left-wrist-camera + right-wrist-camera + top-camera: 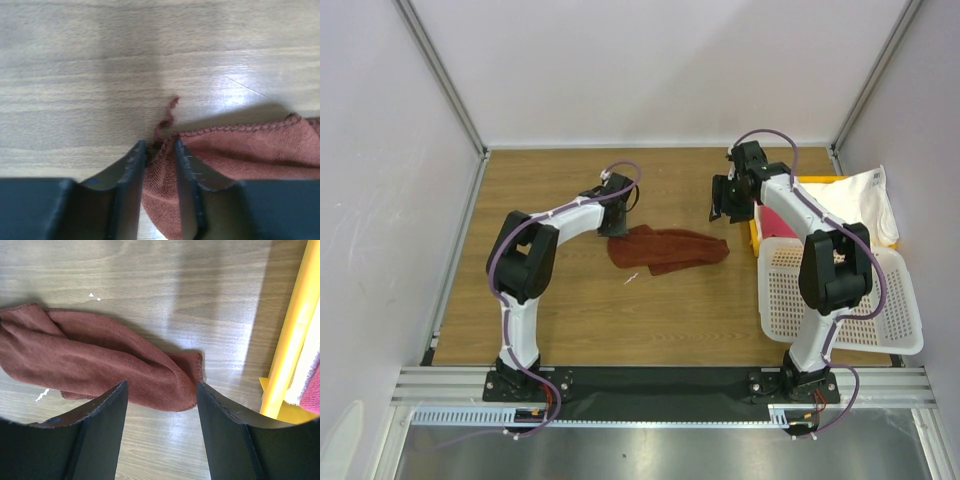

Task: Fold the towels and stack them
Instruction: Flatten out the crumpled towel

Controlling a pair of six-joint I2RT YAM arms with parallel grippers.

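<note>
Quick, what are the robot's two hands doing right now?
Left end effector: jaws narrow around the reddish-brown towel's corner; firm grip cannot be told.
Right end effector: open, holding nothing, above the towel.

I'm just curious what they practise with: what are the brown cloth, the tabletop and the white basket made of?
The brown cloth looks like soft terry or microfibre: fuzzy weave, stitched hem. The tabletop looks like wood or wood-grain laminate, with a slight sheen. The white basket seems moulded plastic, perforated.
</note>
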